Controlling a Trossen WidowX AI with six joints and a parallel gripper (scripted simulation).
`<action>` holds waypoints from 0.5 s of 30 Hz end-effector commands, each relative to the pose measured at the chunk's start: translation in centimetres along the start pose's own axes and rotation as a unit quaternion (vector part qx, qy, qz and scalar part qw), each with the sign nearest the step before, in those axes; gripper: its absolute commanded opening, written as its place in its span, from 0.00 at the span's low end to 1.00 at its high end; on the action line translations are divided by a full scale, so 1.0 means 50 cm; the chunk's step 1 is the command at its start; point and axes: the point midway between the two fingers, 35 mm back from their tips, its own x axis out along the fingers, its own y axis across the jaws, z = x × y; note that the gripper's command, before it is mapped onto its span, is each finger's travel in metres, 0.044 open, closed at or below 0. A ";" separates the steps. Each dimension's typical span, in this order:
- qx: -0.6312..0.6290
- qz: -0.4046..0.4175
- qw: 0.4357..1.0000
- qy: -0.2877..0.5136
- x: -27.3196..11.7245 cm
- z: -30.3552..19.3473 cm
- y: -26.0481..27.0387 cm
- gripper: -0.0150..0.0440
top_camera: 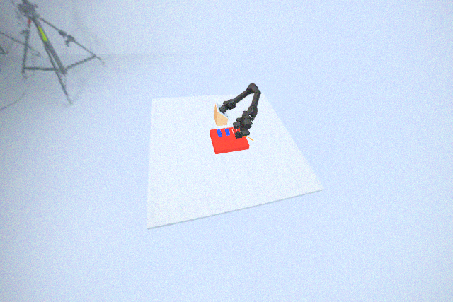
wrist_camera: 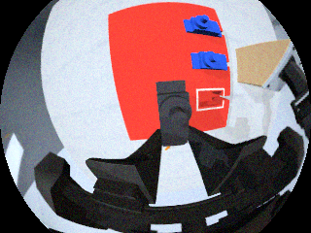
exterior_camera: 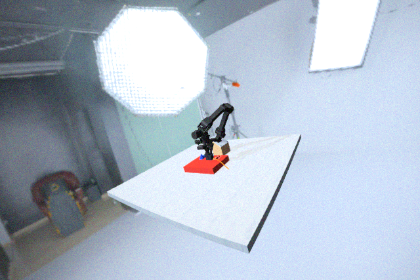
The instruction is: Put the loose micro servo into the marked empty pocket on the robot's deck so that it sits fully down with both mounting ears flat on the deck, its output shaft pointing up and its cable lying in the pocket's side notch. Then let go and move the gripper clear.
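Observation:
The loose micro servo [wrist_camera: 173, 99] is dark grey, with its round shaft side facing the wrist camera. It is over the red deck [top_camera: 228, 145] [exterior_camera: 199, 169] [wrist_camera: 138, 63], near one edge. My gripper [wrist_camera: 174, 130] is shut on the servo's body near its cable end. Its orange cable [top_camera: 250, 138] [exterior_camera: 222, 164] [wrist_camera: 168, 148] sticks out past the deck edge. The marked pocket's white outline [wrist_camera: 210, 109] is beside the servo, to its right in the wrist view, and empty. Whether the servo touches the deck I cannot tell; fingers partly hide it.
Two blue servos [wrist_camera: 202, 25] [wrist_camera: 210, 60] sit in the deck in a row with the pocket. A tan wedge-shaped block [top_camera: 221, 119] [exterior_camera: 221, 148] [wrist_camera: 259, 63] stands beyond that deck edge, close to the arm's base. The pale table [top_camera: 182, 189] [exterior_camera: 203, 199] carries everything.

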 end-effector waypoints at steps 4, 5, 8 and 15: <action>-0.004 0.006 1.000 -0.003 -0.006 0.027 -0.002 0.25; -0.004 0.006 1.000 -0.003 -0.006 0.028 -0.002 0.25; -0.021 0.006 1.000 -0.003 -0.006 0.028 -0.002 0.25; -0.130 0.006 0.991 -0.003 -0.006 0.028 -0.002 0.25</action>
